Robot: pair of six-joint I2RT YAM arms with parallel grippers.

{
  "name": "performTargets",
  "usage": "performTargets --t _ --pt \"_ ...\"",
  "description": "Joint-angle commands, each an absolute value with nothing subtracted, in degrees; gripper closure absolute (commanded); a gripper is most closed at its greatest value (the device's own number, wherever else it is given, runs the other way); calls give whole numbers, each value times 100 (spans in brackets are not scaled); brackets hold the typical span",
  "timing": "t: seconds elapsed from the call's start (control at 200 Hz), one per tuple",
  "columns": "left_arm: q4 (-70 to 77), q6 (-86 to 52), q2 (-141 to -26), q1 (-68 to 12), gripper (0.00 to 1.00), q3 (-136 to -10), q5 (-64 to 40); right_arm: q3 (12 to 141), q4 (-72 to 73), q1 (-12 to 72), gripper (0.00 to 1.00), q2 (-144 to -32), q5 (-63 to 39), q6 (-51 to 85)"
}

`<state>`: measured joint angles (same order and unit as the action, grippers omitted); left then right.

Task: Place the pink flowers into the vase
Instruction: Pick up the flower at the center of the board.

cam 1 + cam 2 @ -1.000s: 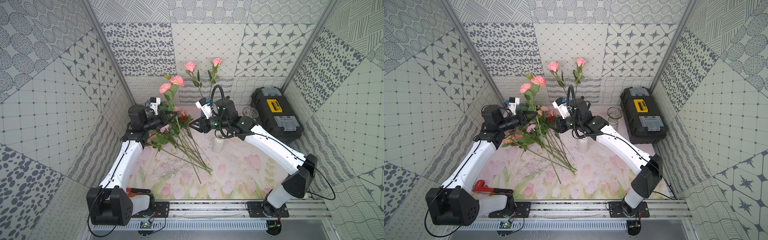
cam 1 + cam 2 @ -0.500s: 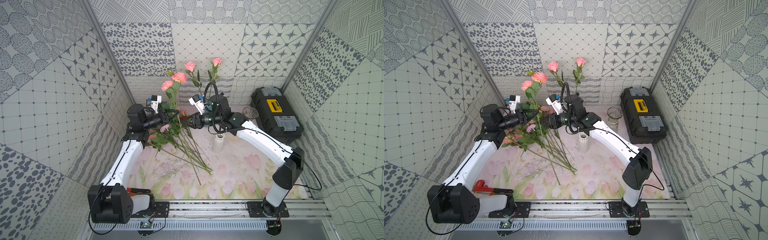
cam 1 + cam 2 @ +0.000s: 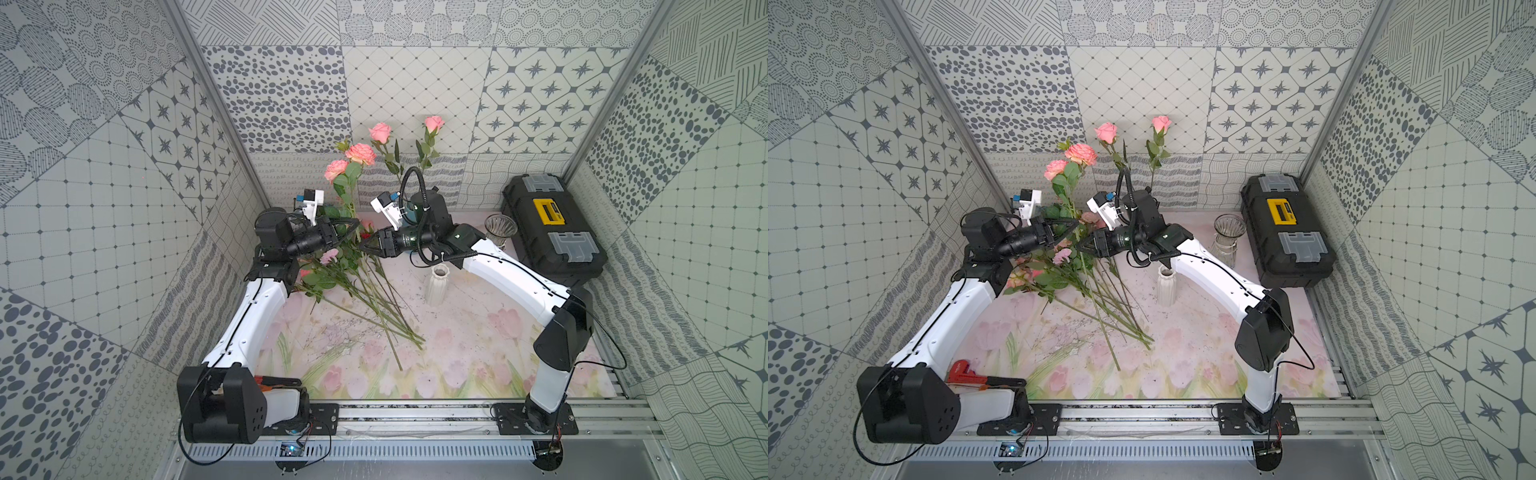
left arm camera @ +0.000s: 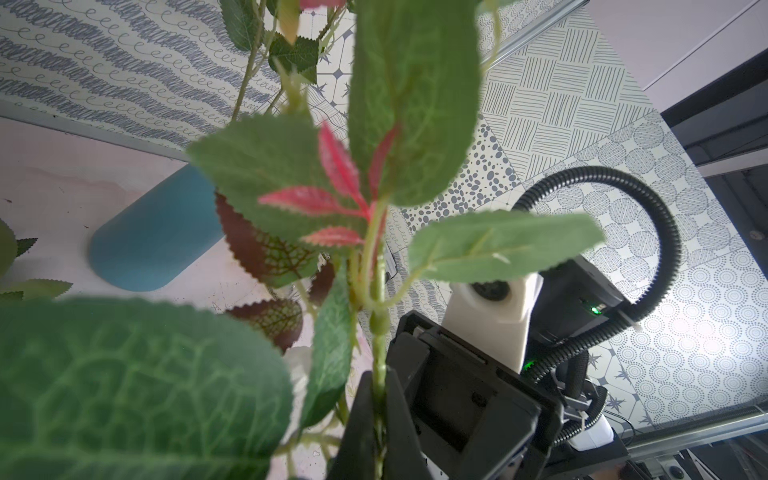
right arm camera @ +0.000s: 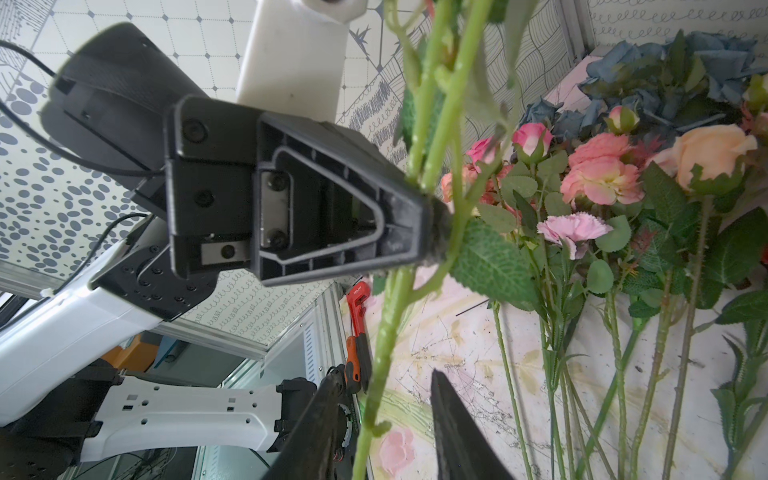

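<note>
On the tabletop [image 3: 478,353], pink flowers [image 3: 345,282] lie heaped on the left-arm side of the empty white vase [image 3: 437,286]. One two-bloom stem [image 3: 351,199] upright there — left hand [image 3: 355,224] clamped on it, right hand [image 3: 368,246] spread open around its lower end. Well under way; two pink roses already stand in the blue vase.

The pink flowers [image 3: 360,153] carry salmon-pink heads on green stems. The toolbox [image 3: 552,232] is black with yellow, the pipe wrench [image 3: 963,371] red. The surface [image 3: 457,365] shows pale pink tulips.
</note>
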<state>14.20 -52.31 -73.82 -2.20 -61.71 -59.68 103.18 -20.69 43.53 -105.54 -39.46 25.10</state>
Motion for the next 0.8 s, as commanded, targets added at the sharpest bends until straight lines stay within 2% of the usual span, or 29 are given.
performTargets --t 0.0,0.275,0.79 --pt "1958 -5309 -7383 -191 100 -6170 -6224 10503 -1803 4393 62 -10651 -4096 2575" --pt "1837 -5267 -7435 -192 100 -6197 -6179 10409 -1930 4416 63 -10694 -4305 2453" --pt "1802 -5232 -7411 -189 100 -6205 -6180 9863 -1786 4436 78 -10434 -4412 2439"
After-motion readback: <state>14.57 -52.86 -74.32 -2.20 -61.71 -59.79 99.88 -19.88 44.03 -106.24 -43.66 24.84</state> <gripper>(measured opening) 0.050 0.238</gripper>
